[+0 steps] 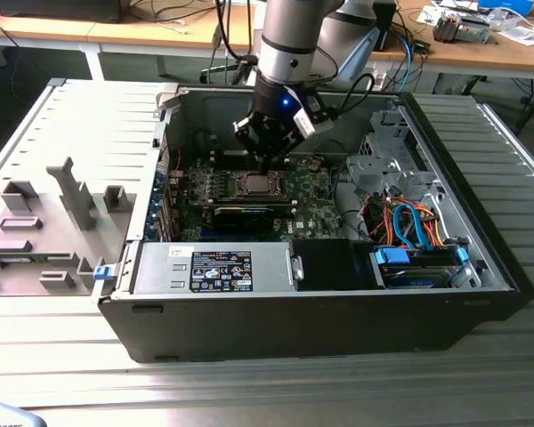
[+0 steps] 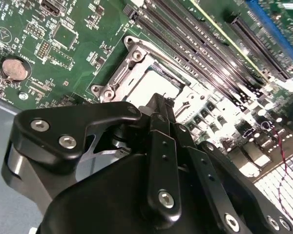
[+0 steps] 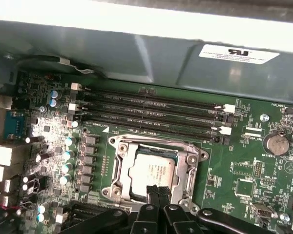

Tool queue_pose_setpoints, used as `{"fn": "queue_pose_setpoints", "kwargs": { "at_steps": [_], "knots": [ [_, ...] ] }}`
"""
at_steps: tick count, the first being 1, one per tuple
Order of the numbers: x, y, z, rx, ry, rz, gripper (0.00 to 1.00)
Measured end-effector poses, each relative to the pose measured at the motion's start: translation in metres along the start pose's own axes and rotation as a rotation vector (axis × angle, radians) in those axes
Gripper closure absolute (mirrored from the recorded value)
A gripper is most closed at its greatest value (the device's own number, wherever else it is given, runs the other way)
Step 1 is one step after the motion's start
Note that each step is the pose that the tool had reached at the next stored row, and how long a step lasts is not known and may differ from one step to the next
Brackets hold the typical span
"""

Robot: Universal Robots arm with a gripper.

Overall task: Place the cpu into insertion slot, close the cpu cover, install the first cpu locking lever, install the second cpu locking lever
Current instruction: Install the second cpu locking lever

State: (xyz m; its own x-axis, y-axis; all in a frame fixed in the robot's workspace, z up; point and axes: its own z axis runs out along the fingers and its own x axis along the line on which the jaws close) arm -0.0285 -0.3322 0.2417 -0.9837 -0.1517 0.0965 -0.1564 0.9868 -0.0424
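Inside the open computer case (image 1: 481, 258) my gripper (image 1: 269, 163) hangs just above the insertion slot (image 1: 246, 175) on the green board. The cpu (image 3: 149, 170), a dull silver square, lies in the insertion slot (image 3: 191, 160). The cpu cover (image 3: 121, 163), a silvery frame, lies flat around it, with the chip's face showing through its window. In both wrist views my black fingertips (image 3: 151, 191) sit pressed together over one edge of the socket, with nothing seen between them. The second wrist view shows the cpu (image 2: 154, 84), the cover (image 2: 118, 78) and my gripper (image 2: 159, 103) close above them.
Long black memory slots (image 3: 151, 114) run along one side of the socket. A coin battery (image 3: 276, 144) sits on the board. The power supply (image 1: 214, 267) lies at the case's front, a drive cage with coloured cables (image 1: 409, 222) at the exterior view's right. The grey side panel (image 1: 62, 205) lies left.
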Motion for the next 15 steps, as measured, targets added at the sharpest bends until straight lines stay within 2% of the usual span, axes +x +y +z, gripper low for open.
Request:
{"fn": "queue_pose_setpoints", "kwargs": {
  "at_steps": [1, 6, 15],
  "knots": [
    [0.0004, 0.0002, -0.0057, 0.0051, 0.0010, 0.001, 0.89],
    [0.0021, -0.0005, -0.0234, 0.0055, 0.0011, 0.001, 0.89],
    [0.0022, -0.0005, -0.0250, 0.0050, 0.0013, 0.006, 0.89]
  ]
}}
